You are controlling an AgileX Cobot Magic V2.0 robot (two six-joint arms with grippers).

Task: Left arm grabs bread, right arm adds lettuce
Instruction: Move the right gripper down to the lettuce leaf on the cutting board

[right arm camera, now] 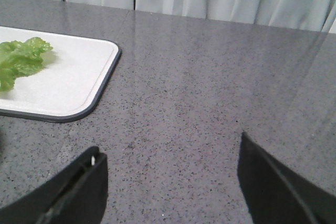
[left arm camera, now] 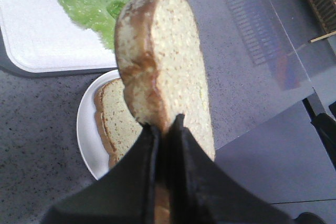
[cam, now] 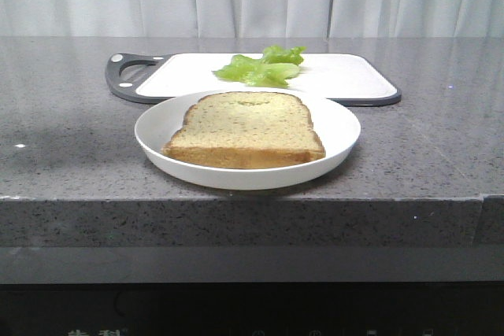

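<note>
In the left wrist view my left gripper [left arm camera: 167, 123] is shut on the bread [left arm camera: 168, 61], a thick slice with a dark brown crust. It holds the slice on edge, high above the plate. A second, paler slice [cam: 246, 129] lies flat on the white plate [cam: 339, 127] and also shows in the left wrist view [left arm camera: 118, 121]. The lettuce [cam: 264, 67] lies on the white cutting board [cam: 346, 76]. My right gripper [right arm camera: 170, 142] is open and empty over bare counter, to the right of the board; the lettuce [right arm camera: 21, 59] is some way off. Neither gripper shows in the front view.
The cutting board has a dark rim and a handle [cam: 130, 72] at its left end, and lies behind the plate. The grey speckled counter [cam: 425, 147] ends at a front edge just before the plate. A white curtain hangs at the back.
</note>
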